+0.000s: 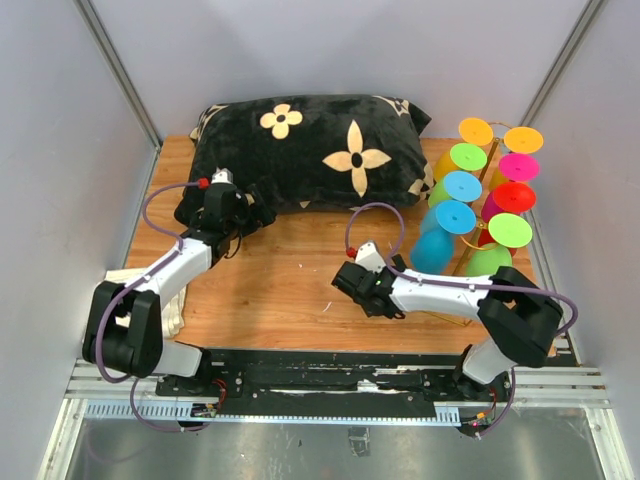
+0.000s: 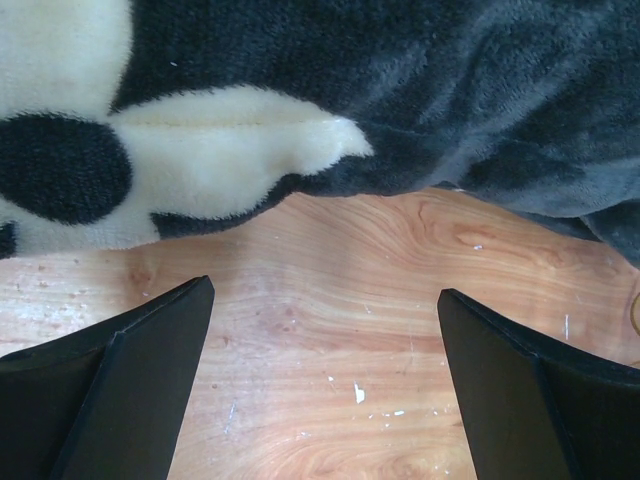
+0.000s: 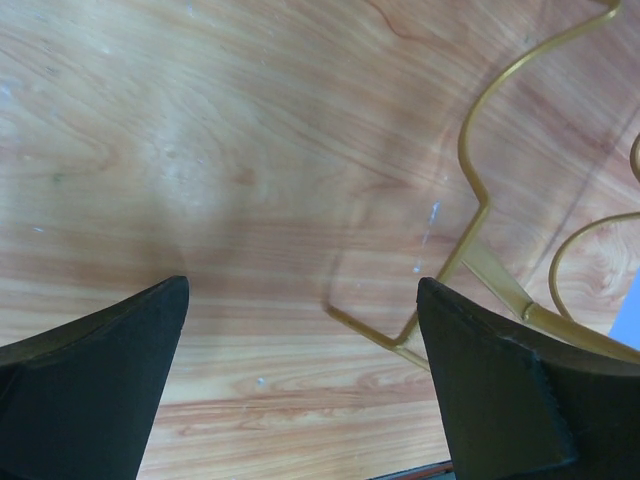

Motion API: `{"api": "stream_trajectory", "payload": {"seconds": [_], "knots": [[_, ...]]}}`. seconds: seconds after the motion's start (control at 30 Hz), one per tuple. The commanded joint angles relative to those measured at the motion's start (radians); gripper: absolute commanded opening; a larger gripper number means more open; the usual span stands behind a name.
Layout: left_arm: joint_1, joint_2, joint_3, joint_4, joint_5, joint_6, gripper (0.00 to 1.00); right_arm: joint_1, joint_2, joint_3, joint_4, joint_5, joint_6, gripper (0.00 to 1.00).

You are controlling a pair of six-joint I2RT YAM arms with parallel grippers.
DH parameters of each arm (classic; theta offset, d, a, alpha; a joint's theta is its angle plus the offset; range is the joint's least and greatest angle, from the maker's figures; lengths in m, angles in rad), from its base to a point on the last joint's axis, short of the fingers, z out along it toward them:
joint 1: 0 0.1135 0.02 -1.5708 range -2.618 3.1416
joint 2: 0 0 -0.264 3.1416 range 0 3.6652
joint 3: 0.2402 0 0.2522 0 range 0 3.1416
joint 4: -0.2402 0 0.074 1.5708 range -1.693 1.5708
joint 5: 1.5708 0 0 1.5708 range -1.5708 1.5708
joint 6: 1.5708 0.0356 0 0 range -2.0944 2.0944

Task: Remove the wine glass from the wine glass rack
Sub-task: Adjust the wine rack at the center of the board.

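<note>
Wine glasses [image 1: 461, 186] number eight by their coloured feet: two orange, two green, two blue, one magenta, one red. All hang feet uppermost on the single gold wine glass rack [image 1: 489, 160] at the table's [image 1: 290, 290] right side. One black pillow [image 1: 310, 150] with cream flowers lies at the back. The left gripper [image 1: 255, 215] is raised at the pillow's front edge, fingers spread, empty. The right gripper [image 1: 350, 285] stretches leftward over bare wood, apart from the glasses, likewise spread and empty; the rack's wire base lies just beside its finger.
</note>
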Motion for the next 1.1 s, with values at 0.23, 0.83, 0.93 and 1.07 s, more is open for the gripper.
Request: {"api": "stream_trajectory", "payload": {"seconds": [0.23,0.83,0.93,1.07], "knots": [[0.007,-0.146,-0.02,0.003,0.103,-0.008,1.0,-0.055,-0.099,-0.05,-0.051,-0.075,-0.055,0.98],[0.007,-0.35,-0.101,-0.086,0.113,-0.03,1.0,0.117,-0.157,-0.005,-0.315,-0.031,0.254,0.98],[0.007,-0.356,-0.097,-0.091,0.117,-0.03,1.0,0.119,-0.146,-0.032,-0.301,-0.035,0.274,0.98],[0.007,-0.36,-0.089,-0.101,0.117,-0.03,1.0,0.118,-0.119,-0.072,-0.28,-0.039,0.323,0.98]]}}
